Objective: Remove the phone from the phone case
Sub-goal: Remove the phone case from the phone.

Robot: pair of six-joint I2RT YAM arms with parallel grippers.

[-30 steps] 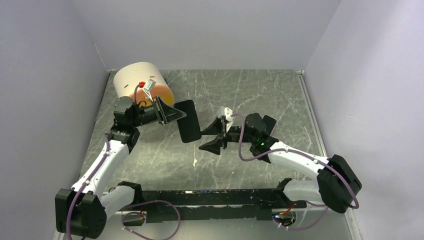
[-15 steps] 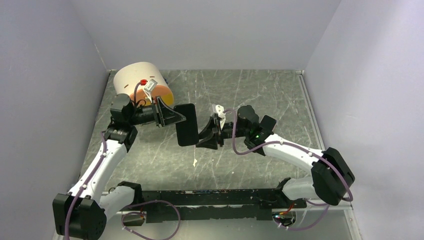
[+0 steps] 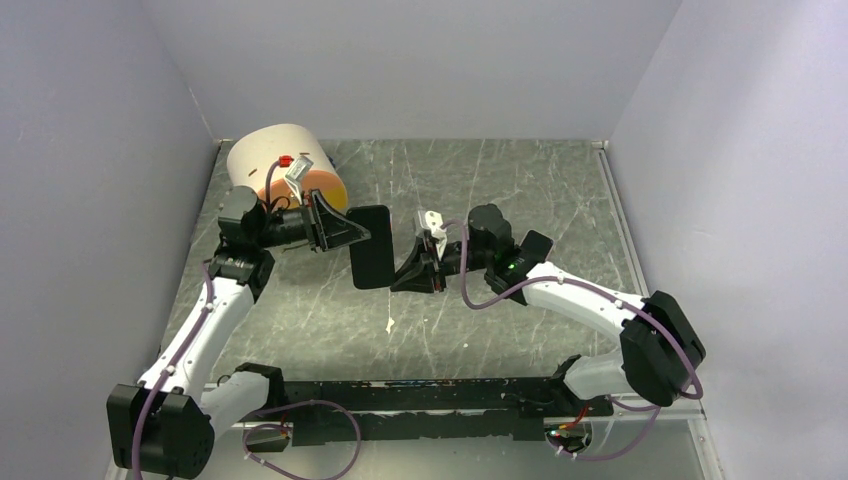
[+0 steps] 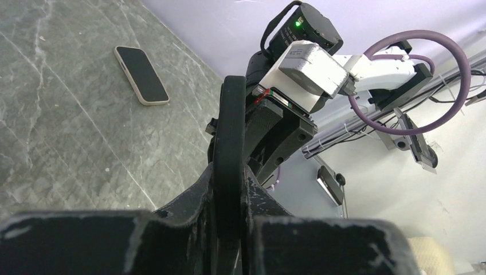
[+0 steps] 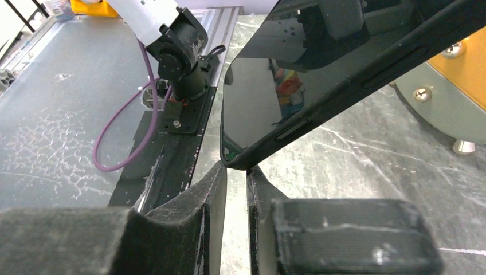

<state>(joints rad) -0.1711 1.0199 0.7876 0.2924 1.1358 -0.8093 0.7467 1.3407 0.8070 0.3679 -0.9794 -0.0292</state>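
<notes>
The phone (image 5: 269,86), glossy black screen, sits in a black phone case (image 3: 371,247) held upright above the table. My left gripper (image 3: 360,233) is shut on the case's left edge; in the left wrist view the case (image 4: 229,126) stands edge-on between that gripper's (image 4: 229,172) fingers. My right gripper (image 3: 402,275) comes in from the right. In the right wrist view its narrow jaws (image 5: 236,167) pinch the lower corner of the case (image 5: 367,74), one tip on each side.
A second phone (image 4: 141,74) in a pale case lies flat on the table beside the right arm (image 3: 535,245). A cream cylinder with an orange face (image 3: 285,160) stands behind the left arm. A small white fleck (image 3: 389,324) lies on the marbled table (image 3: 520,180).
My right gripper has moved left to the phone case and its jaws have closed from wide apart onto the lower corner. The left gripper has lifted the case slightly up and left.
</notes>
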